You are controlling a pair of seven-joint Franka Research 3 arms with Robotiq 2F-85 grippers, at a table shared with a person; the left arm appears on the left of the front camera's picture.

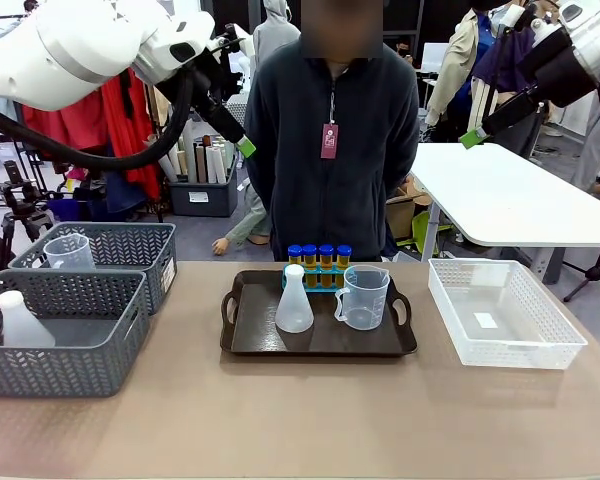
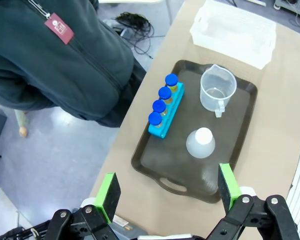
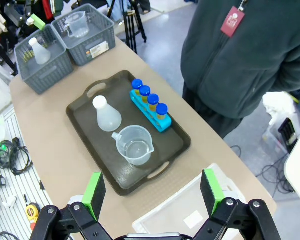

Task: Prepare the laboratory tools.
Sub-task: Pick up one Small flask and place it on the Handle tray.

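Brown tray (image 1: 242, 345) sits on the worktop (image 1: 300, 430). On it stand four blue-capped tubes (image 1: 319, 256) in a blue rack, a white flask (image 1: 294, 304) and a clear beaker (image 1: 363, 297). Left gripper (image 2: 165, 192) and right gripper (image 3: 152, 192) hang above, both released, holding nothing.

Even indoor light, sharp pictures

Soft overhead light is falling evenly on the table (image 1: 280, 420), casting faint shadows inside the dark tray (image 1: 242, 330); a dull sheen is showing on it, and the wrist views are bending slightly at their edges.
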